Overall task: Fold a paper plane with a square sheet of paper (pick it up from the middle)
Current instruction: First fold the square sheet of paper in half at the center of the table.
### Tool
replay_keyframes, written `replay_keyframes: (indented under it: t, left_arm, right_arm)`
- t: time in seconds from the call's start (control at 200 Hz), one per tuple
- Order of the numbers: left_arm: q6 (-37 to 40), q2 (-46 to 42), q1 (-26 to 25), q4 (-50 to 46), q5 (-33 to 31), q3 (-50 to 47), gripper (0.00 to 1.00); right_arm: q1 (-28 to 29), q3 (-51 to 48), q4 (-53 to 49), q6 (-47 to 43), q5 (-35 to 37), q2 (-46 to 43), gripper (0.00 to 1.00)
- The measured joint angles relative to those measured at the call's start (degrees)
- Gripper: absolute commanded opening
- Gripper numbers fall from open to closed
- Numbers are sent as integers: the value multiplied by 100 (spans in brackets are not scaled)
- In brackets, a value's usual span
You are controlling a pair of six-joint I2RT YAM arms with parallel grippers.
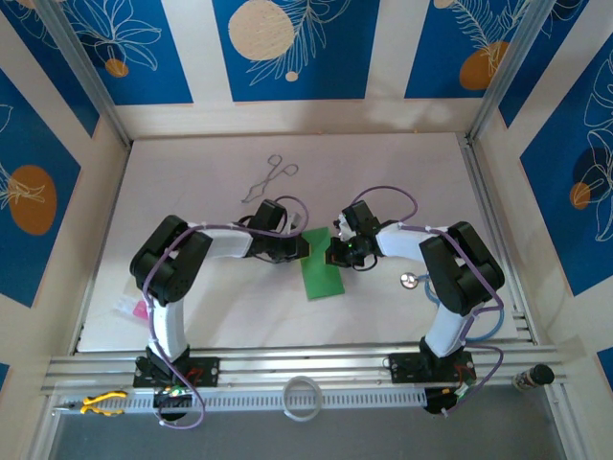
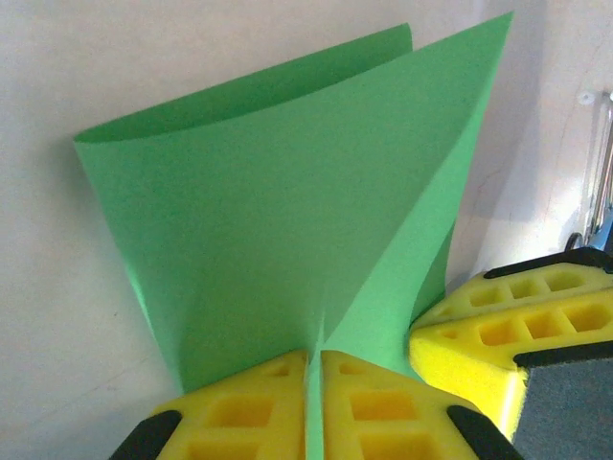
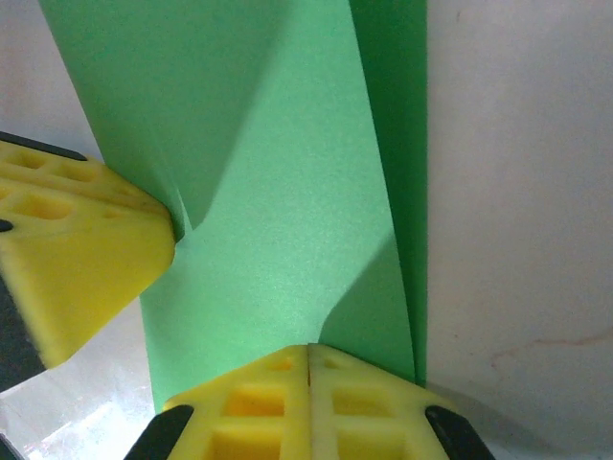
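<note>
Yellow blocks moulded with square pockets and capped in black make up the left fingers (image 2: 239,412). They are pressed together on the sheet of paper (image 2: 287,220), and a thin green sliver of it shows in the seam between them. Just beside them, the right fingers (image 3: 259,402) are likewise closed tip to tip, with the lower edge of the sheet running in at their tips. The two pairs pinch opposite sides of the sheet, close together.

The paper is thin, smooth and matte, a plain bright green. From the pinch it fans out in two layers. The front layer carries a straight diagonal crease and ends in a sharp corner. The back layer bows gently behind it, with a gap between them.

In the overhead view the sheet sits at the middle of the table (image 1: 192,172), between the two wrists, its free end pointing toward the near edge. The table is white and dull, with faint marks. Thin metal forceps (image 1: 270,179) lie well apart toward the far side, and a small pink item (image 1: 142,309) lies at the left edge.
</note>
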Motion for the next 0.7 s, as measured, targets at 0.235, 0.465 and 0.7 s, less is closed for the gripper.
replay_keyframes:
  t: [0.235,0.465,0.7]
  left_arm:
    - [22,2,70,-216,20,400,14]
    - [103,323,177,-225,39,551,14]
    - [186,413,212,-238,63,592,14]
  right_arm:
    - [0,2,0,0,0,0,0]
    - [0,2,0,0,0,0,0]
    - [0,2,-2,0,2,0,0]
